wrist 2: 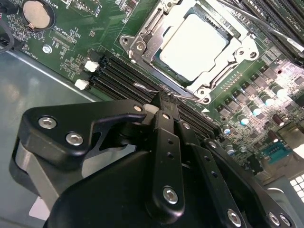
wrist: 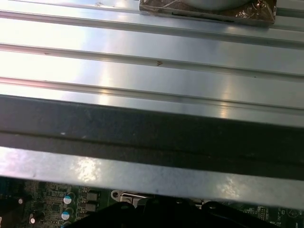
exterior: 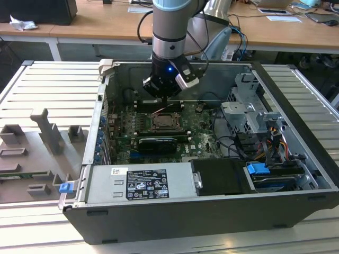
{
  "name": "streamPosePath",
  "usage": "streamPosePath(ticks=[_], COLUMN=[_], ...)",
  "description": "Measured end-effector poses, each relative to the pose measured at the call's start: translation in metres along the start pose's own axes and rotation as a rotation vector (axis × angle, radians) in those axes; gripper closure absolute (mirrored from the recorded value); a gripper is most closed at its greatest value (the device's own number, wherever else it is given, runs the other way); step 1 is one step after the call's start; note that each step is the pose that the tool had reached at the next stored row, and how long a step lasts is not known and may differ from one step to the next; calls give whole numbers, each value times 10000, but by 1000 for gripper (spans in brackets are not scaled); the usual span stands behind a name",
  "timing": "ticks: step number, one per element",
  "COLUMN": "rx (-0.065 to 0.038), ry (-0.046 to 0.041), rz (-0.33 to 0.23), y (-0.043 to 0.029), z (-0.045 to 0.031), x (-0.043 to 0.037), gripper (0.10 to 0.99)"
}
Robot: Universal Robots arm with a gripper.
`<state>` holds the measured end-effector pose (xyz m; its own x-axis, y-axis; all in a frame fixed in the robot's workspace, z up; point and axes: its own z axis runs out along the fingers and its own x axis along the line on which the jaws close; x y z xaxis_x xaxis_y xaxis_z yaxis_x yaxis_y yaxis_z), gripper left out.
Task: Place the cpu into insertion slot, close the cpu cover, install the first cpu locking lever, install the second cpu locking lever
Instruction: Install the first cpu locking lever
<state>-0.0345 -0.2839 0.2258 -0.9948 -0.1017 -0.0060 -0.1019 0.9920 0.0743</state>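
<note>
Cpu point(wrist 2: 197, 45) seated in insertion slot point(wrist 2: 142, 45), cpu cover point(wrist 2: 227, 59) down; my jaws pinched together on a locking lever point(wrist 2: 148, 88), levers unfinished.

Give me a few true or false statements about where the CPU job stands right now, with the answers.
1. The cpu sits in the insertion slot. True.
2. The cpu cover is standing upright, hinged open. False: it lies flat around the cpu, whose face shows through its window.
3. The gripper is down beside the slot, at a thin wire lever. True.
4. The gripper is holding the cpu. False: the cpu lies in the slot, apart from the gripper.
5. In the exterior view the arm reaches down into the open computer case. True.
6. The motherboard is red. False: it is green.
</note>
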Motion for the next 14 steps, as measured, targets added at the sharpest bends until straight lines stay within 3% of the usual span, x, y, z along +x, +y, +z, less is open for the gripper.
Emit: streamPosePath(ticks=[4,14], rx=[-133,-137], ry=[-15,-22], rz=[-1,100], y=[-1,-16], z=[18,35], x=[-3,-136], gripper=[980,980])
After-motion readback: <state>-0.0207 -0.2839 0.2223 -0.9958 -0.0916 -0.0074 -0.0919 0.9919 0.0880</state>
